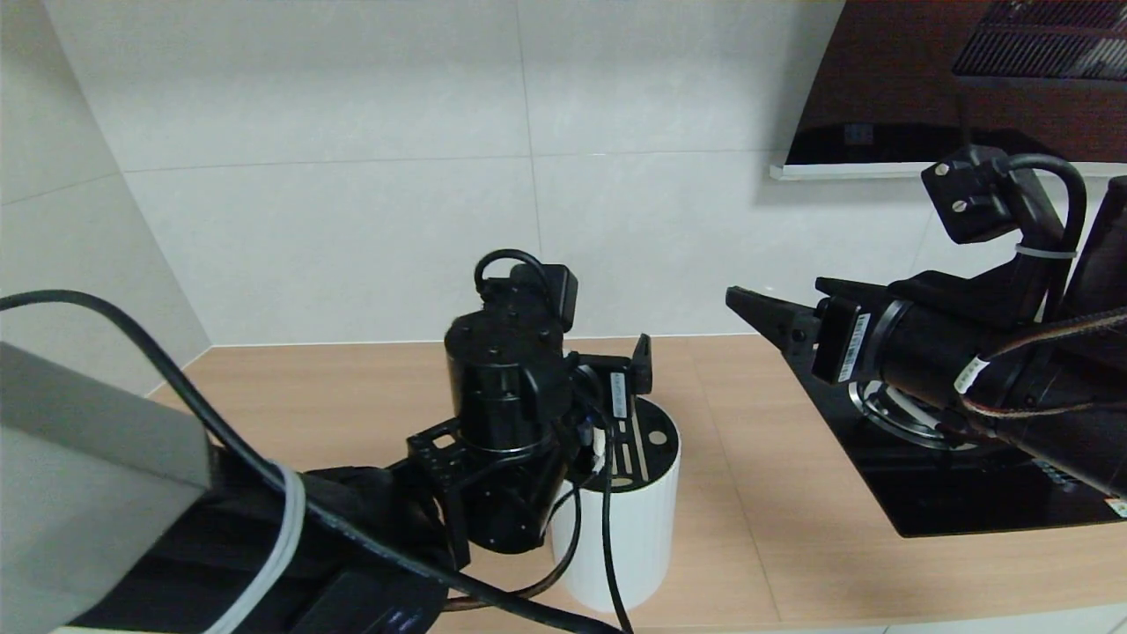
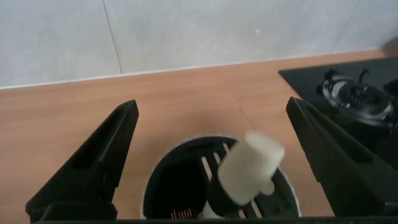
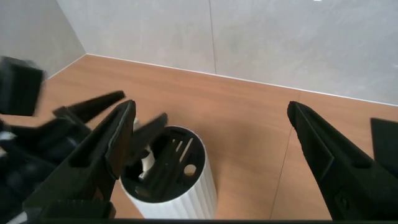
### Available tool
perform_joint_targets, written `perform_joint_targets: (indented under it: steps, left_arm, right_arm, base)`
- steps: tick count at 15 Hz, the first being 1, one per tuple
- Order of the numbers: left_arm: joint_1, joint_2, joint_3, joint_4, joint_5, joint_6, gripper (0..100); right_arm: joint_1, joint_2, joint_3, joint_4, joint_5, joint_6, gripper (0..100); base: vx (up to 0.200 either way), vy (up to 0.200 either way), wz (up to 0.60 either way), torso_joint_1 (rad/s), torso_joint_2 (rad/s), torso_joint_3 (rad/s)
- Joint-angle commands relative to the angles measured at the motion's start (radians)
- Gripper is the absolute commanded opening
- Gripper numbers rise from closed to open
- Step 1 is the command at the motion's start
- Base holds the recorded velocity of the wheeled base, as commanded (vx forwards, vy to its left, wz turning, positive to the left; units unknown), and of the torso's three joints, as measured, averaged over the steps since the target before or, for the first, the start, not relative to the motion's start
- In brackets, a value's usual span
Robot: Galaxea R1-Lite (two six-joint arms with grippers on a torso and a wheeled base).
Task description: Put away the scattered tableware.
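Head view: a white holder stands on the tabletop. The left end effector hangs just above it, and the right end effector is held high beside the stove.
Left wrist view: the fingers are spread wide, and a cream-handled utensil stands in the holder between them, touching neither.
Right wrist view: the fingers are spread wide and carry nothing; the holder is below them.
Handling: the utensil is judged light, stiff and smooth, best gripped mid-handle.

White round utensil holder, black slotted top, standing upright on wood worktop. Cream-handled utensil poking out of top, handle up, leaning a bit, working end hidden inside
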Motion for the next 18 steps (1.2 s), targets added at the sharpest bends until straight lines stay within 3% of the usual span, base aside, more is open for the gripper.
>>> perform_joint_targets:
  steps: [1,3,5,6,8,11,12,13,15,16,18]
  left_arm:
    - [0.028,-0.206,0.035,0.004,-0.050,0.001,100]
    - [0.051,-0.349,0.077,0.008,-0.139,0.006,100]
    - [0.108,-0.527,0.168,0.048,-0.225,0.059,100]
    - [0.154,-0.588,0.209,0.076,-0.252,0.079,100]
    - [0.200,-0.723,0.321,0.102,-0.254,0.095,100]
    - [0.303,-1.010,0.513,0.181,-0.254,0.171,100]
    - [0.317,-1.042,0.528,0.204,-0.254,0.176,100]
    - [0.395,-1.240,0.579,0.364,-0.257,0.194,100]
    - [0.473,-1.478,0.579,0.613,-0.271,0.194,100]
    - [0.519,-1.574,0.571,0.720,-0.295,0.194,100]
    - [0.584,-1.686,0.551,0.836,-0.349,0.194,100]
  right_arm:
    - [-0.018,-0.007,-0.003,-0.001,-0.001,-0.001,100]
    - [-0.066,-0.018,-0.005,-0.010,-0.006,-0.026,100]
    - [-0.110,-0.111,0.057,-0.021,-0.012,-0.037,100]
    - [-0.175,-0.171,0.084,-0.016,-0.003,-0.037,100]
    - [-0.242,-0.316,0.173,-0.019,0.002,-0.037,100]
    - [-0.310,-0.648,0.357,0.022,0.025,-0.041,100]
    - [-0.314,-0.687,0.368,0.044,0.026,-0.043,100]
    - [-0.353,-0.889,0.382,0.237,0.023,-0.046,100]
    - [-0.440,-1.099,0.374,0.472,0.037,-0.047,100]
    - [-0.463,-1.178,0.374,0.541,0.051,-0.049,100]
    - [-0.497,-1.267,0.373,0.625,0.060,-0.073,100]
  base:
    - [0.000,0.000,0.00,0.000,0.00,0.000]
    - [0.000,0.000,0.00,0.000,0.00,0.000]
    - [0.000,0.000,0.00,0.000,0.00,0.000]
    - [0.000,0.000,0.00,0.000,0.00,0.000]
    - [0.000,0.000,0.00,0.000,0.00,0.000]
    - [0.000,0.000,0.00,0.000,0.00,0.000]
    - [0.000,0.000,0.00,0.000,0.00,0.000]
    - [0.000,0.000,0.00,0.000,0.00,0.000]
    - [0.000,0.000,0.00,0.000,0.00,0.000]
    - [0.000,0.000,0.00,0.000,0.00,0.000]
    - [0.000,0.000,0.00,0.000,0.00,0.000]
